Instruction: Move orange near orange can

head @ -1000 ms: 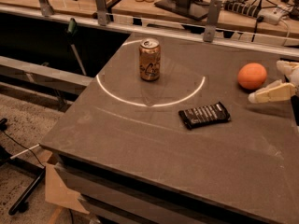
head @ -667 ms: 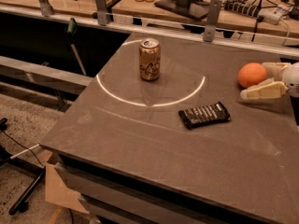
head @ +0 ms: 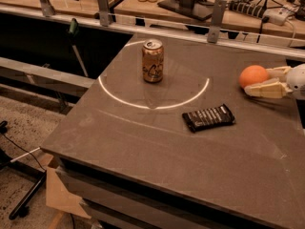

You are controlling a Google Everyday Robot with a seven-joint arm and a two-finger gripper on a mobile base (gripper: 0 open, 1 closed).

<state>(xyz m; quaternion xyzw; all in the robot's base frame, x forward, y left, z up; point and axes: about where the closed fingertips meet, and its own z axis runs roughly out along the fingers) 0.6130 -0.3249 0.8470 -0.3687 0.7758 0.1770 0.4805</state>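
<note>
Dim, warm light; a bright arc glares on the surface [head: 143, 147] around the orange can [head: 152, 61]; the end effector [head: 259, 81] shows pale at the right edge.

I have one camera, set high and looking down at a slant across the table [head: 143, 147]. The table's near left corner points toward the camera, and its far edge with the rail [head: 157, 30] runs along the top. The camera stands far enough back to take in most of the tabletop, with the can [head: 153, 61] left of the middle near the far edge and the floor [head: 24, 128] at lower left. My gripper [head: 258, 81] shows at the right edge, fingers closing around the orange [head: 252, 75].
</note>
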